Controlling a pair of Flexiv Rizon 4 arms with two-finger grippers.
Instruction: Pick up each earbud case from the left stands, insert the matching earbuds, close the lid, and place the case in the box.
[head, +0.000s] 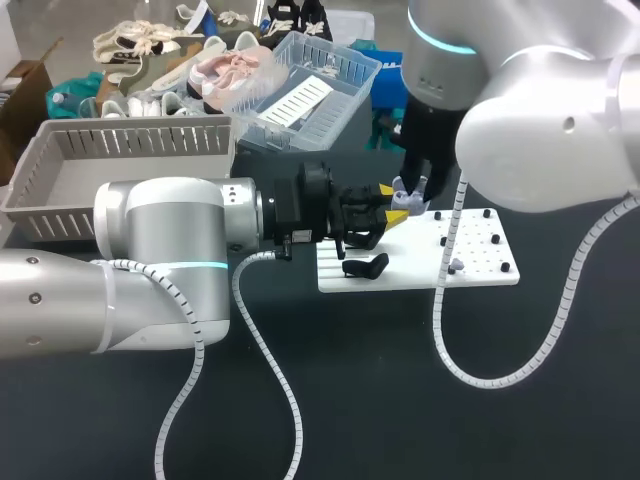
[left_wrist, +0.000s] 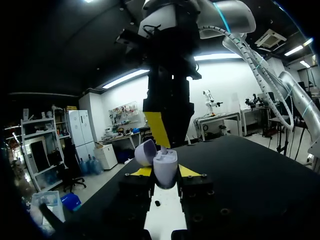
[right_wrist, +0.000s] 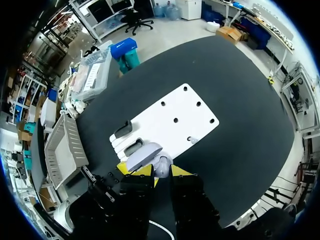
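Observation:
My left gripper (head: 392, 207) reaches in from the left over the white board (head: 480, 250), shut on a lavender earbud case (left_wrist: 165, 169) whose lid (left_wrist: 145, 151) stands open. My right gripper (head: 413, 188) comes straight down onto the open case. Its fingers (left_wrist: 159, 127) pinch a small pale earbud (left_wrist: 163, 149) at the case's mouth. In the right wrist view the case (right_wrist: 161, 166) and its lid (right_wrist: 143, 156) lie just beyond the right gripper (right_wrist: 157, 171). Two black stands (right_wrist: 123, 129) on the board's left end are bare.
The grey slatted box (head: 130, 165) sits at the back left. Behind the board is a clear plastic basket (head: 300, 90). Black pegs dot the board's right half, and a small pale piece (head: 455, 265) rests there. A white cable hangs from my right arm over the board.

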